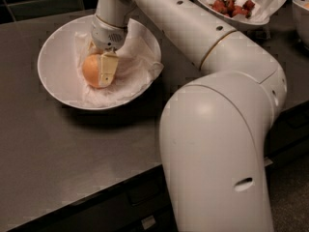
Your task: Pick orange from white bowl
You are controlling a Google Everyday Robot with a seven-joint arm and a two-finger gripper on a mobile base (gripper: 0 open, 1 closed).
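1 round orange fruit with a matte peel (91, 69) sat inside the wide, shallow, glossy white bowl (52, 76), left of the bowl's middle and resting on the crumpled white paper lining (140, 64). The two-finger gripper (100, 72) reached down into this bowl from the far side and was still closing around the orange: 1 pale, flat finger (109, 68) was at the fruit's right face, while the other finger was hidden behind the fruit. The orange appeared to touch the paper beneath it, though the contact could not be told for certain. The bowl stood on the dark grey countertop (58, 153), toward its far left part. The robot's smooth white arm (193, 28) ran from the gripper's wrist rightward and nearer, joining the large white rounded housing (217, 153) that filled the near right of the scene. At the far right stood a smaller white bowl (205, 0), well apart from the first, holding red strawberries (232, 6) on white paper.
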